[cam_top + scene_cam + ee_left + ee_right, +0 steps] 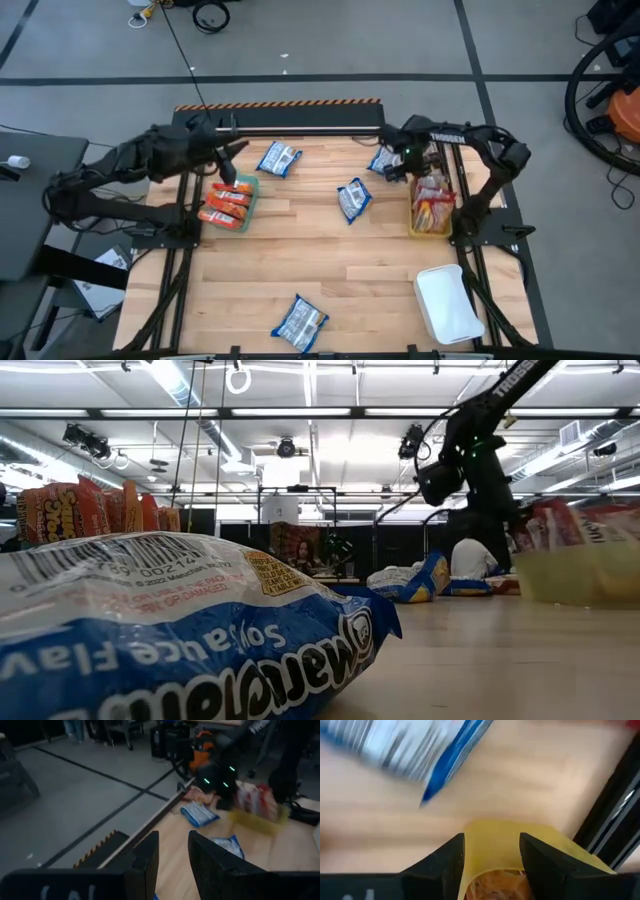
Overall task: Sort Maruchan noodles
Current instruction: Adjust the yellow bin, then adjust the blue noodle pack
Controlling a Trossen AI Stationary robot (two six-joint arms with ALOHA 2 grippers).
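Sorting is partly done. Orange-red packets sit in the teal bin on the left. Silvery-red packets sit in the yellow bin on the right. The white bin at the near right looks unfilled.

4 blue-and-white Maruchan packets are loose on the table: 1 at the far left-centre, 1 mid-table, 1 at the far right and 1 at the near edge.

The right gripper is over the far end of the yellow bin, just beside the far-right blue packet. Its wrist view shows the fingers spread with nothing between them, the bin rim below and the blue packet just ahead.

The left gripper hangs above the teal bin's far side. Its fingers stand slightly apart and empty.

My read is that the right arm goes for the far-right blue packet next. Tips:
- Come down over the packet's middle, not its sealed edge, because crinkly film slips.
- Keep clear of the yellow bin wall on descent, since the packet lies close to it.
- Pinch firmly but don't crush the noodle block.
- Lift straight up before traversing, so it doesn't snag the bin or the silvery-red packets.

Blue probably goes to the white bin, but that is a guess.
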